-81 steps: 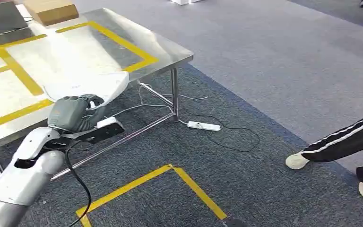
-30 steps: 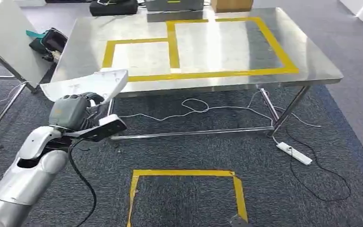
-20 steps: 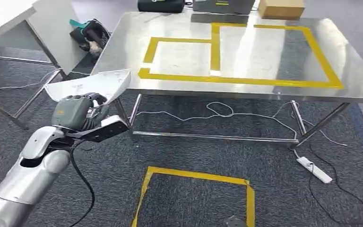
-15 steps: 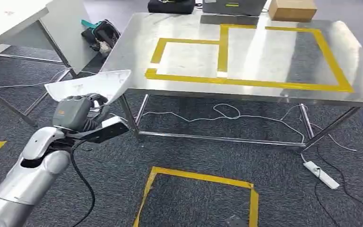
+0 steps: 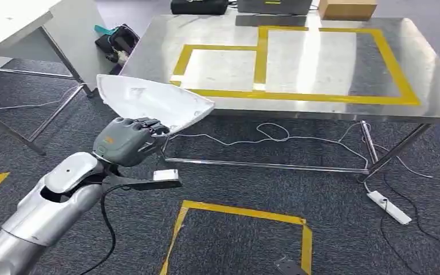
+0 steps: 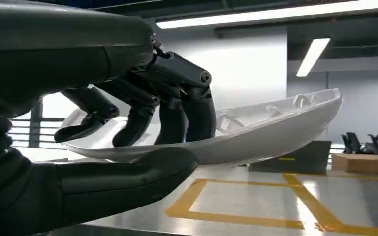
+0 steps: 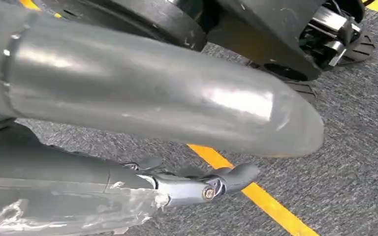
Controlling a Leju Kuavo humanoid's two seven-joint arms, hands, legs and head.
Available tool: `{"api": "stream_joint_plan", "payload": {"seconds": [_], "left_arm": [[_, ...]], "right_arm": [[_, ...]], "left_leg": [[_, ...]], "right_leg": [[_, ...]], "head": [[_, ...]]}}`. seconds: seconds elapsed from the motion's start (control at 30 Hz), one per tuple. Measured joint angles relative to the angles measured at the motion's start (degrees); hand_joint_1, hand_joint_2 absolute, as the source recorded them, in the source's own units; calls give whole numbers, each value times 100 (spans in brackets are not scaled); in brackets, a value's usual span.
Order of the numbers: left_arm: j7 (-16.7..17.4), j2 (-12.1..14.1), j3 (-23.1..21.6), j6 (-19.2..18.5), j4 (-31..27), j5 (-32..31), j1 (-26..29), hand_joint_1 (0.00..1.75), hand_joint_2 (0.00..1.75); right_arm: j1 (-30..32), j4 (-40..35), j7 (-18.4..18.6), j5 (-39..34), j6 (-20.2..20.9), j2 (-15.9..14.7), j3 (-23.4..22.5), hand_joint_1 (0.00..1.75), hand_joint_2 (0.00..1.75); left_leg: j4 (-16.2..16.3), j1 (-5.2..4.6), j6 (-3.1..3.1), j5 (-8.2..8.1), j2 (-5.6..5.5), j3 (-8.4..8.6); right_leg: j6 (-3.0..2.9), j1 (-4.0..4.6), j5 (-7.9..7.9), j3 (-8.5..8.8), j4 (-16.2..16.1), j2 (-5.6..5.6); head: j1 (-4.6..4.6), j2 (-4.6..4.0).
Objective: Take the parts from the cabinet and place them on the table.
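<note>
Head view: left hand grips white part near table.

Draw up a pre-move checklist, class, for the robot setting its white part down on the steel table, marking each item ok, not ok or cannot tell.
1. Part held: ok. The left hand holds the white part; the fingers lie over it and the thumb under it.
2. Part above the steel table: not ok. In the head view most of it hangs before the near edge, over carpet.
3. Marked areas bare: ok. Nothing lies inside the yellow tape outlines.
4. Far-edge clutter clear of the drop spot: ok. The cardboard box sits beyond the tape.
5. Right hand free: cannot tell.
</note>
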Motion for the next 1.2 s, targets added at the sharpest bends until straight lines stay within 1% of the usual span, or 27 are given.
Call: {"api": "stream_joint_plan", "payload": {"seconds": [0.13, 0.43, 0.83, 1.2], "left_arm": [[-63, -35, -205, 11, 20, -72, -26, 175, 175], [-101, -227, -533, -53, 120, -24, -36, 175, 175], [-277, -234, -666, -37, 153, 199, 104, 175, 175], [-288, -260, -756, -53, 155, 201, 124, 175, 175]], "right_arm": [[23, 0, -4, -4, 9, 2, -26, 0, 0], [23, -2, -33, 2, 15, 59, -35, 0, 0], [32, 0, 20, 70, 15, 136, -35, 0, 0], [29, -2, 35, 103, 17, 144, -35, 0, 0]], "left_leg": [[1, -5, -10, -1, 0, -6], [4, -20, 3, 9, 0, -19], [5, -20, 6, 10, 0, -21], [6, -21, 6, 11, 0, -22]], "right_leg": [[-9, -5, 3, 1, -2, -1], [10, -21, 29, 5, -27, -1], [12, -21, 31, 3, -28, -1], [13, -21, 32, 4, -28, -1]], "head": [[0, 0], [2, 0], [0, 0], [0, 0]]}}
